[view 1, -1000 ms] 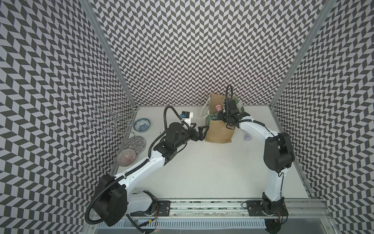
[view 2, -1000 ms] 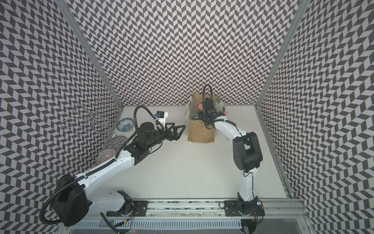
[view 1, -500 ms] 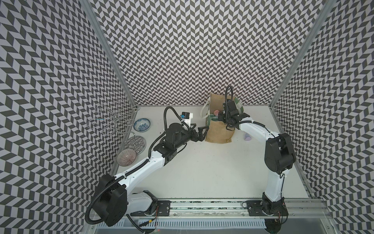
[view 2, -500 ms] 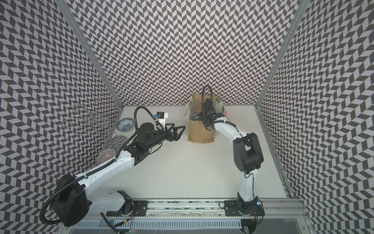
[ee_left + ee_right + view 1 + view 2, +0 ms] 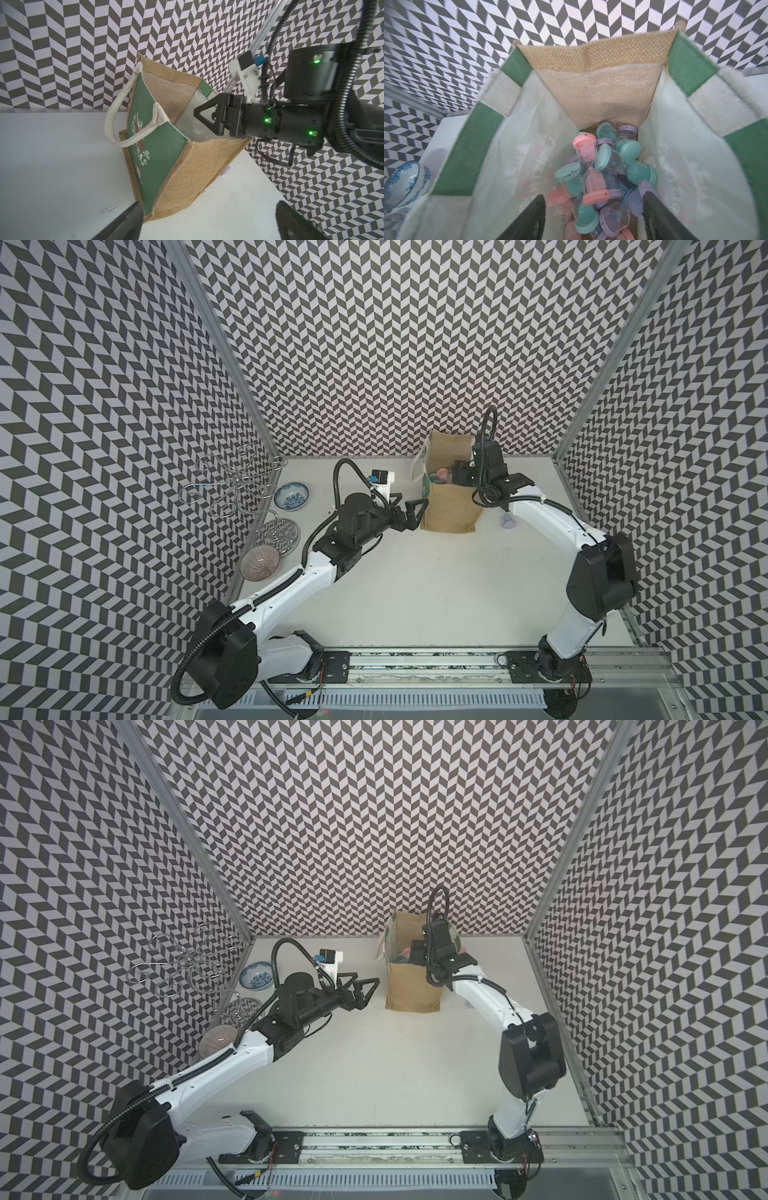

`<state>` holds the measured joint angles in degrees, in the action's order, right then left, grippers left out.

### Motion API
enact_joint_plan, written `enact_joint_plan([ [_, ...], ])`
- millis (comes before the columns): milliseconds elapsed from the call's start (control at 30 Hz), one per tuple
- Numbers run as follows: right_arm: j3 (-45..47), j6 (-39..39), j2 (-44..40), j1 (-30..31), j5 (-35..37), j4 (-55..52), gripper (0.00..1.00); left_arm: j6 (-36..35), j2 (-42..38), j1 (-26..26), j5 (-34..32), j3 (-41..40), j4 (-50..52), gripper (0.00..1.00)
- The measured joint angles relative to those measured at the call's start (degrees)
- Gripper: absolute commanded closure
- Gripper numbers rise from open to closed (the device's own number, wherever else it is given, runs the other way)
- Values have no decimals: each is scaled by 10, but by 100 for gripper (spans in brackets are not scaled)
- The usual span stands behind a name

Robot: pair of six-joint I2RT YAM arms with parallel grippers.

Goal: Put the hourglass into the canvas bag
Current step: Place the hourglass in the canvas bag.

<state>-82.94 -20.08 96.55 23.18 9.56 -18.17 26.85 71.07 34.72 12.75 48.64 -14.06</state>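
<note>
Chevron-patterned black and white walls close in a pale tabletop (image 5: 415, 593), and at its far side the canvas bag (image 5: 451, 508) stands upright with its mouth open. Reaching down into that mouth is the right gripper (image 5: 593, 196), its two dark fingers (image 5: 529, 218) spread well apart with nothing clamped between them. Just beyond the fingertips, deeper in the bag, a pink hourglass (image 5: 588, 172) sits on top of a heap of other hourglasses (image 5: 627, 151) (teal, lilac and pink caps all jumbled together); it lies roughly in line with the gap between the fingers, and neither finger touches it. Pale lining rises on both sides of the gripper and the burlap end wall faces it. In both top views the right arm's wrist hangs over the bag's rim. At the bag's green printed side the left gripper (image 5: 409, 506) hovers low, jaws wide and empty, near the fabric but apart from it as far as can be told. One lilac hourglass (image 5: 508, 523) stands on the table outside the bag, beside the right arm. A blue-and-white bowl (image 5: 291, 496) rests near the left wall
</note>
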Motion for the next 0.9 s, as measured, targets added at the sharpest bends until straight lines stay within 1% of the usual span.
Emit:
enact_joint_plan([
  [133, 32, -12, -66, -14, -9, 17, 21, 0, -5, 0, 3, 0, 0, 1],
  [233, 53, -25, -111, -38, -16, 28, 19, 2, -10, 0, 5, -5, 0, 1],
  [533, 172, -66, -230, -147, -15, 46, 16, 13, -24, 14, 12, -27, -1, 1],
  [700, 252, -83, -261, -197, -19, 58, 15, 17, -28, 27, 15, -40, -3, 1],
  [900, 346, -94, -257, -240, -45, 84, 15, 24, -28, 42, 14, -46, -6, 1],
])
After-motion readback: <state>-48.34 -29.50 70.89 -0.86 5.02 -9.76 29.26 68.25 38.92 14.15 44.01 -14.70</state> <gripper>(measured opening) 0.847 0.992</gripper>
